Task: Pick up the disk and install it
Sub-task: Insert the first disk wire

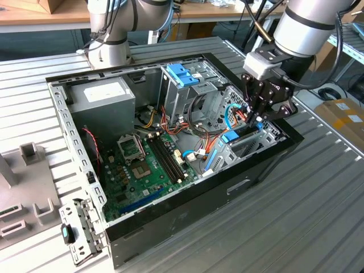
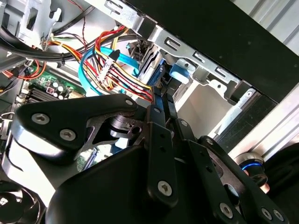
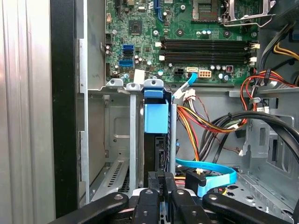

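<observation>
Blue-railed disk (image 3: 155, 140) stands on edge in its bay, claw (image 3: 161, 179) clamped on it.

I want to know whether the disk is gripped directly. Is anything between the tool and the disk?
Nothing: in the first wrist view the tool meets the edge of the disk directly, as it stands in its bay.

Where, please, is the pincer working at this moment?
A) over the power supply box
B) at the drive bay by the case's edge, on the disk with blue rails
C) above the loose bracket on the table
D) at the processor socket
B: in the exterior view the pincer reaches into the bay at the case edge, and the first wrist view shows its fingers closed on the disk standing in its slot.
</observation>
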`<state>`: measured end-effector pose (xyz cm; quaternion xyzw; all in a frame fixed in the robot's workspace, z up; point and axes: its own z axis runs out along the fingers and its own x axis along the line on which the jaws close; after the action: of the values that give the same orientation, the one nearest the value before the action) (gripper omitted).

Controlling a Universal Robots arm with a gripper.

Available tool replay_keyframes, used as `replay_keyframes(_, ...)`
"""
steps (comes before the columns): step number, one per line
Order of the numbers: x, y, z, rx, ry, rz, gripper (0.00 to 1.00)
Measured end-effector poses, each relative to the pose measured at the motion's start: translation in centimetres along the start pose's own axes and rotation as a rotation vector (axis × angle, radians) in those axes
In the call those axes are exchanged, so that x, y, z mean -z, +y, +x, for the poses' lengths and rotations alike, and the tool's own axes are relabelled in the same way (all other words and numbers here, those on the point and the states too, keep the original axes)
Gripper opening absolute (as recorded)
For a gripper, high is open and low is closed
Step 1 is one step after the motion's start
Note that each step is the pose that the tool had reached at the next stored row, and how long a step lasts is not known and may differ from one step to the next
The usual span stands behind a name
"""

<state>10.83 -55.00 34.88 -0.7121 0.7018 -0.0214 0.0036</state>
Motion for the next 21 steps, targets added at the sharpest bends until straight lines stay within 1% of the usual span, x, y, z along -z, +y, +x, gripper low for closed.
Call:
replay_keyframes(10, -0.26, 0.01, 0.0, 0.0, -0.0019, 0.0, 0.16)
replay_keyframes(12, -0.37, 0.07, 0.0, 0.0, -0.0051, 0.0001, 0.16)
replay_keyframes(15, -0.34, 0.12, 0.0, 0.0, -0.0093, 0.0001, 0.16)
replay_keyframes(17, -0.17, 0.12, 0.0, 0.0, -0.0133, 0.0003, 0.16)
replay_keyframes(18, 0.06, 0.11, 0.01, -0.001, -0.0157, 0.0003, 0.16)
replay_keyframes(19, 0.12, 0.12, 0.02, -0.001, -0.022, 0.0003, 0.16)
replay_keyframes(20, 0.13, 0.12, 0.01, -0.001, -0.0356, 0.0005, 0.16)
replay_keyframes(21, 0.13, 0.11, 0.01, -0.002, -0.0609, 0.0009, 0.16)
